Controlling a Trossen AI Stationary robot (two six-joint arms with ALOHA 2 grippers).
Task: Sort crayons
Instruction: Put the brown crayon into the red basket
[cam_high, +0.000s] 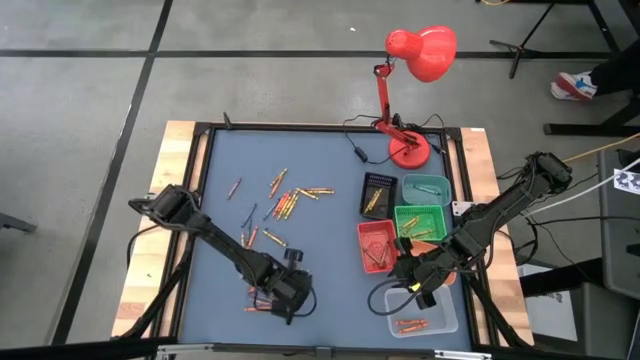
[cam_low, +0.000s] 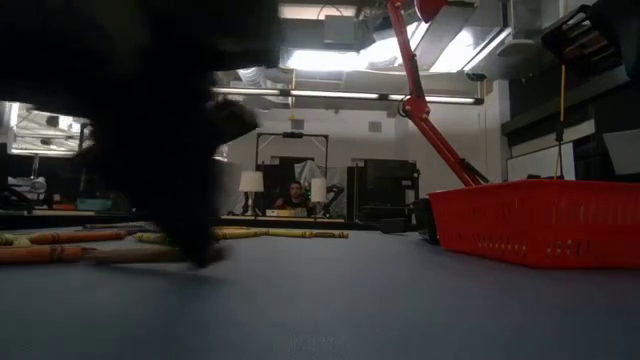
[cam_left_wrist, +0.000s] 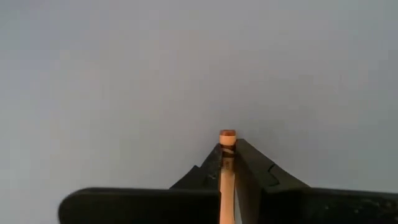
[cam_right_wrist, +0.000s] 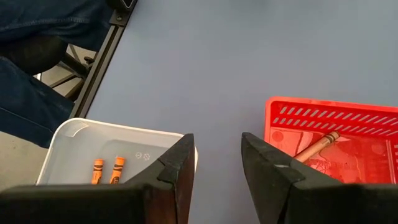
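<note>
The left claw (cam_left_wrist: 229, 163) was down at the near-left part of the blue-grey bench (cam_high: 320, 160), its two dark fingers pressed together on a thin tan-orange wax crayon (cam_left_wrist: 227, 155), whose flat end stuck out just past the fingertips. The right claw (cam_right_wrist: 217, 163) hung with its fingers spread over the bench between a white plastic tray (cam_right_wrist: 74, 149) and a red slotted plastic tray (cam_right_wrist: 348, 121), holding nothing.

The crayon looked light and stiff, but wax is brittle and its paper wrap slick, so a hard squeeze or a grip near one tip could snap it or let it swivel. A hold across the middle of the stick would likely sit steadier than the end-on pinch seen here.

The rest of the loose crayons (cam_high: 290, 200), a mix of yellow, orange, red and blue, lay scattered across the middle and left of the bench, some just beside the left claw. Two orange ones (cam_right_wrist: 107, 170) lay in the white tray and a few tan ones (cam_right_wrist: 317, 146) in the red tray. A green tray (cam_high: 420, 220), a teal tray (cam_high: 425, 187) and a black tray (cam_high: 378, 192) stood beside these on the right. A red desk lamp (cam_high: 410, 60) stood at the far edge, well apart. The right arm over the trays could crowd a drop there.
</note>
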